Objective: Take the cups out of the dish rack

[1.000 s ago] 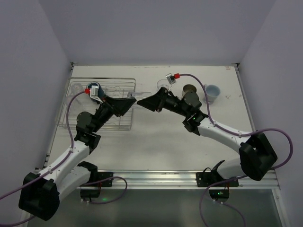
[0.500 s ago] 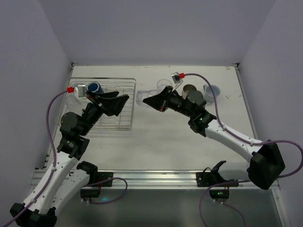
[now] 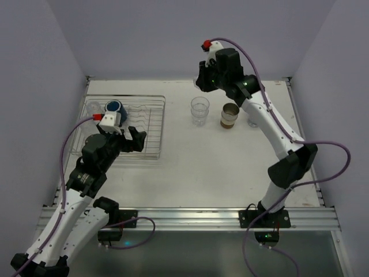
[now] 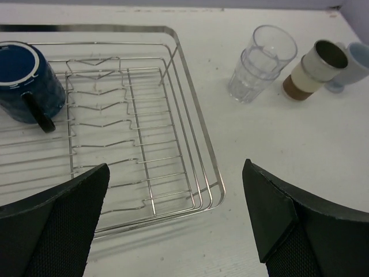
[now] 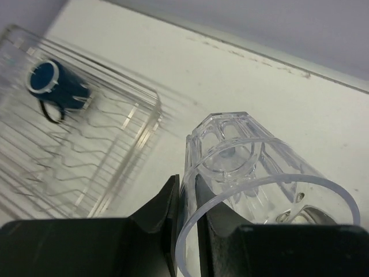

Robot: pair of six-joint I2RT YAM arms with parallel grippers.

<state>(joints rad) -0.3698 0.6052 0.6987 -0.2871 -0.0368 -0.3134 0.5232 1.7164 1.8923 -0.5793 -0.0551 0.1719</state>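
My right gripper (image 5: 187,196) is shut on the wall of a clear tumbler (image 5: 253,167), one finger inside the rim and one outside. That arm is raised high over the table's back (image 3: 203,78). The dish rack (image 3: 161,118) lies at the left, with a dark blue mug (image 3: 114,108) on its side in the far corner (image 4: 23,78). My left gripper (image 4: 176,170) hangs open and empty above the rack's near right corner (image 3: 137,140). On the table stand stacked clear tumblers (image 3: 200,109), a brown-tan cup (image 3: 229,115) and a pale blue cup (image 4: 351,60).
The standing cups form a row right of the rack (image 4: 173,52), toward the back. White walls close in the table on three sides. The right arm's links cross above the pale blue cup in the top view.
The left gripper let go of the clear tumbler and drew back to the rack's near right corner. The right gripper shut on the tumbler and moved back with it.
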